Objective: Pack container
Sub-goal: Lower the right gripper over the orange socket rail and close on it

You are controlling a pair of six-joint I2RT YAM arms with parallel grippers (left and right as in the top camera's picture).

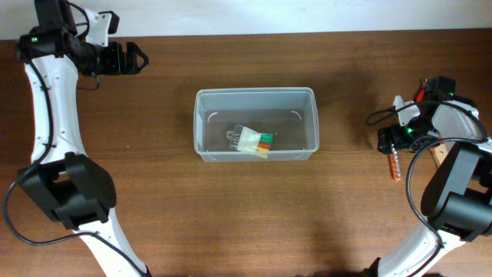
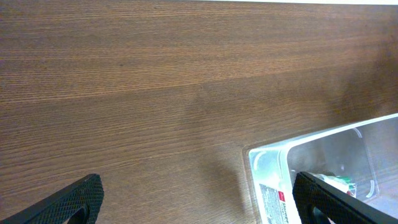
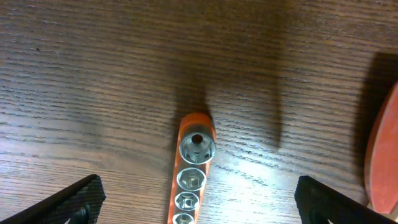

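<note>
Well to the left of the container (image 1: 254, 91), and beyond the line of its far wall, the left gripper (image 1: 129, 58) hangs over bare desk (image 1: 154, 192) near the desk's back edge. In the left wrist view this gripper (image 2: 196, 180) has its jaws wide apart, one finger at each lower corner, with only wood grain between them and a corner of the container (image 2: 323, 137) showing low on the right. The container stands upright and open-topped at the middle of the desk, clear-walled, with its long sides running left to right. Inside it, toward the near wall and a little left of its centre, lies a small clear packet (image 1: 250, 141) with a white label and green, red and yellow stripes at one end. Well to the right of the container, about level with its near wall, the right gripper (image 1: 388, 142) hovers over the top end of an orange socket rail (image 1: 395, 163) that lies flat on the desk, pointing toward the near edge. In the right wrist view the gripper (image 3: 197, 180) is spread open, and the rail (image 3: 193, 171), carrying a row of shiny sockets (image 3: 197, 148), lies midway between the fingers, clear of both. Farther right, an orange-red shape (image 3: 382, 155) is cut off by the frame; what it is cannot be told.
</note>
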